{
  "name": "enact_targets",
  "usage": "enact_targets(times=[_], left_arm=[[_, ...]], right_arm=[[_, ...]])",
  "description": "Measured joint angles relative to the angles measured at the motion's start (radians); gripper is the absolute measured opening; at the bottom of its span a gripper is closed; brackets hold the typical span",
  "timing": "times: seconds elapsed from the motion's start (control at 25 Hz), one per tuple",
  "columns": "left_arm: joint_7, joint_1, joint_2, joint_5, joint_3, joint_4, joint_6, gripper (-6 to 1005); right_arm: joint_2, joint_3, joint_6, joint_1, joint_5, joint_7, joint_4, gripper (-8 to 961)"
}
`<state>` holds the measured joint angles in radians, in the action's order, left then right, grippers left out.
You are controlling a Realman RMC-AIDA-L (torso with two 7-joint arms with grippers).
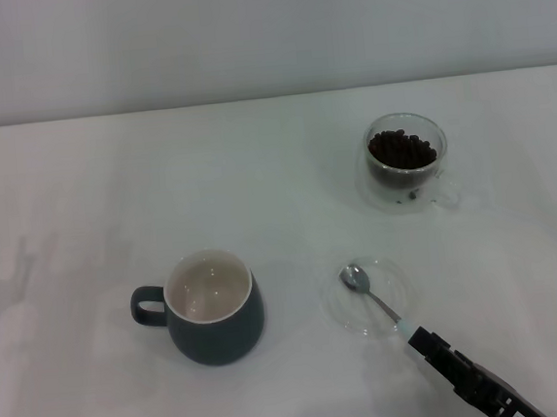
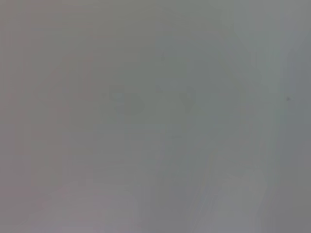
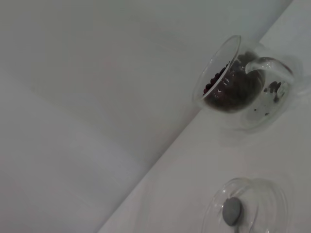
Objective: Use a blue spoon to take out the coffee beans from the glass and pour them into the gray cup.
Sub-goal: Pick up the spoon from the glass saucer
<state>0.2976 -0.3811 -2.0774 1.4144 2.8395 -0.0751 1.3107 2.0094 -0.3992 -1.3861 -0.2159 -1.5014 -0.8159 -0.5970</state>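
right gripper (image 1: 422,340) is reaching in at the near right edge, meeting the handle end of the blue spoon (image 1: 368,293); whether its fingers are closing on it, i cannot tell. the spoon's bowl is lying in the clear saucer (image 1: 341,305), so this looks like the pickup step. next it's needing a firm hold and a lift toward the glass (image 1: 408,161), sitting farther back with the coffee beans (image 1: 402,149) inside. the gray cup (image 1: 212,307) is waiting empty, left of the saucer. left gripper isn't showing.
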Motion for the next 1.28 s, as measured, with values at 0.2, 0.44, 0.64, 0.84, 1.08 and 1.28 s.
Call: enact_targets(times=[0.2,0.44,0.64,0.84,1.08,1.28], left_arm=[[0.000,0.003,-0.001,0.000,0.001,0.000,0.001,802],[0.000,0.010,0.000,0.000,-0.005,0.000,0.002,803],[0.000,0.010,0.000,0.002,-0.006,0.000,0.002,803],[0.000,0.010,0.000,0.004,-0.006,0.000,0.004,803],[0.000,0.010,0.000,0.005,-0.006,0.000,0.004,802],[0.000,0.011,0.000,0.007,-0.006,0.000,0.004,802]], right_arm=[[0.000,0.000,0.001,-0.001,-0.001,-0.001,0.000,362],[0.000,-0.001,0.020,-0.009,-0.015,-0.016,0.000,363],[0.000,-0.001,0.033,-0.017,-0.025,-0.028,0.002,363],[0.000,-0.001,0.035,-0.019,-0.025,-0.028,0.001,362],[0.000,-0.001,0.036,-0.019,-0.025,-0.028,-0.001,361],[0.000,-0.001,0.038,-0.019,-0.025,-0.028,-0.002,331]])
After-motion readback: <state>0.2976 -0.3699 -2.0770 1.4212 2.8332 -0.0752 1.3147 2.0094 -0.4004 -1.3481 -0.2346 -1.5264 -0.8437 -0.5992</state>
